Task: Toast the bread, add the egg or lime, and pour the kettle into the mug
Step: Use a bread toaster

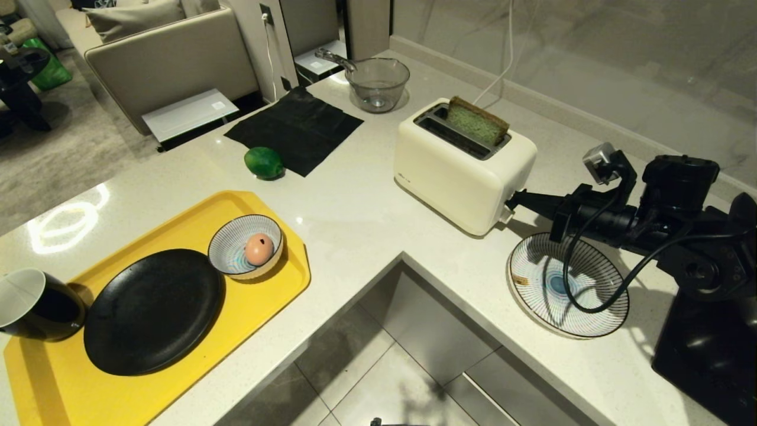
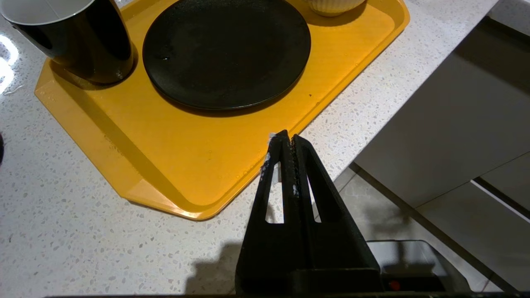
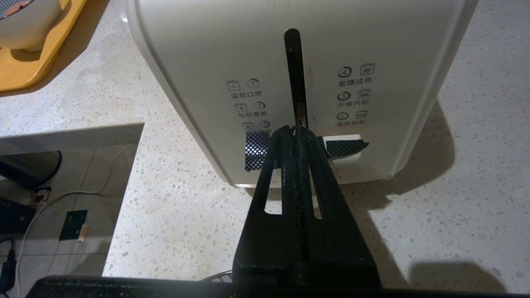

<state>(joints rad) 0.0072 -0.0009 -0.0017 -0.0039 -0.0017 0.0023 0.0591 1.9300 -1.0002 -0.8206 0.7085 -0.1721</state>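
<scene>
Green bread (image 1: 476, 120) above right claw (image 1: 512, 201)

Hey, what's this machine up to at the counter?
It is making toast. The right gripper, shut, is at the toaster's lever, which sits low in its slot; whether it touches I can't tell. The green bread still pokes out the top. The left gripper hangs shut by the yellow tray. The lime, the egg in its striped bowl and the mug wait untouched.
</scene>
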